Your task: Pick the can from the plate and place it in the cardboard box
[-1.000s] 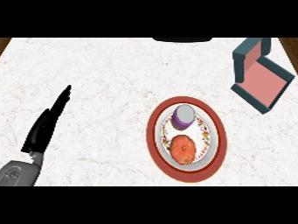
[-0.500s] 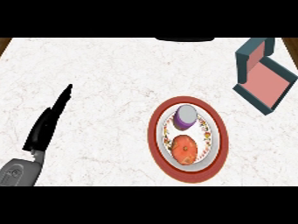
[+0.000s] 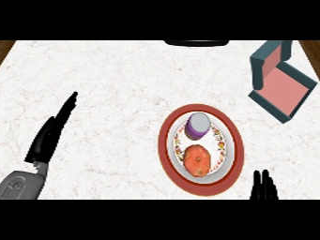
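Black fingertips of my right hand point(image 3: 264, 185) poke up at the lower edge of the head view, just right of the plate point(image 3: 201, 149); only the tips show, close together and straight, holding nothing, not touching the plate. My left hand point(image 3: 50, 135) lies at the left over the white marble counter point(image 3: 114, 89), grey forearm point(image 3: 20, 184) coming in from the lower left corner, fingers straight and together, pointing up and slightly right, nothing held. It is well apart from the plate. The plate sits right of centre: red outer rim, white inner part with a patterned border. On its near half lies an orange round fruit point(image 3: 197, 159), can't tell which kind. On its far half stands the can point(image 3: 197, 125), upright, purple body, grey top, just beside the fruit; can't tell if they touch. The can is on the plate, no hand near it. Farther back, at the right, is the box point(image 3: 281, 82): teal outside, pink inside, open, tilted at an angle to the counter edge, one flap or wall raised at its left side. It is well apart from the plate. Brown wood strips show at the far left and far right corners. A dark object point(image 3: 196, 42) at the far middle edge, cut off, can't tell what.
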Tool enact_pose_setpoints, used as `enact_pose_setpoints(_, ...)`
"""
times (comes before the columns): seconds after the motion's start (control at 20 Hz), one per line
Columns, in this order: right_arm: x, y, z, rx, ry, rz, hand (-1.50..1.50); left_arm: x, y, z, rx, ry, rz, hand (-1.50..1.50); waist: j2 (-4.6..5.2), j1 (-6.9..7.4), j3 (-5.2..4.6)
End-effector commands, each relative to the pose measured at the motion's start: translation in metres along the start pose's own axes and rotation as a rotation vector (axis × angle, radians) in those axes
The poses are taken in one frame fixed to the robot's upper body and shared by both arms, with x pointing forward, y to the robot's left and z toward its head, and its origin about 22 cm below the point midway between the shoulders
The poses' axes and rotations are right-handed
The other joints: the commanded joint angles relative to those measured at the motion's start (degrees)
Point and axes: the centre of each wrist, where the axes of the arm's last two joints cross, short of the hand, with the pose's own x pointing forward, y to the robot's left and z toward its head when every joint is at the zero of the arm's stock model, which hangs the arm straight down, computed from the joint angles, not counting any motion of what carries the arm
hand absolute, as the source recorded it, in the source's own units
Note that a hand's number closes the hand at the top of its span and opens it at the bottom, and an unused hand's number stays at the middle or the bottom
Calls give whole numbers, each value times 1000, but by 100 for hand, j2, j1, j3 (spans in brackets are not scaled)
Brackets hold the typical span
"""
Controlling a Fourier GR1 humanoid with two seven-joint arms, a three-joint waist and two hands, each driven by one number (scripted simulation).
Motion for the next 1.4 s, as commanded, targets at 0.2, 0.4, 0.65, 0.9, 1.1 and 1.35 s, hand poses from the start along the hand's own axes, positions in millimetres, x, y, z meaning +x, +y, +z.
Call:
enact_pose_setpoints(0.2,46,45,-50,-52,-31,102,-150,-12,3,1,21,7,-4,0,-63,-62,16)
enact_pose_setpoints(0.4,58,59,-46,30,-4,142,-150,2,-10,-16,3,-2,1,0,-62,-78,17)
enact_pose_setpoints(0.65,70,76,-60,49,15,144,-150,3,-9,7,-10,20,11,0,-72,-41,19)
enact_pose_setpoints(0.9,69,80,-71,28,25,135,-150,3,7,3,16,24,4,0,-74,-59,19)
enact_pose_setpoints(1.1,87,81,-101,43,40,140,-150,1,7,-3,19,10,5,0,-71,-51,19)
enact_pose_setpoints(1.35,82,103,-86,77,12,139,-150,-7,-3,0,0,5,14,0,-68,-48,19)
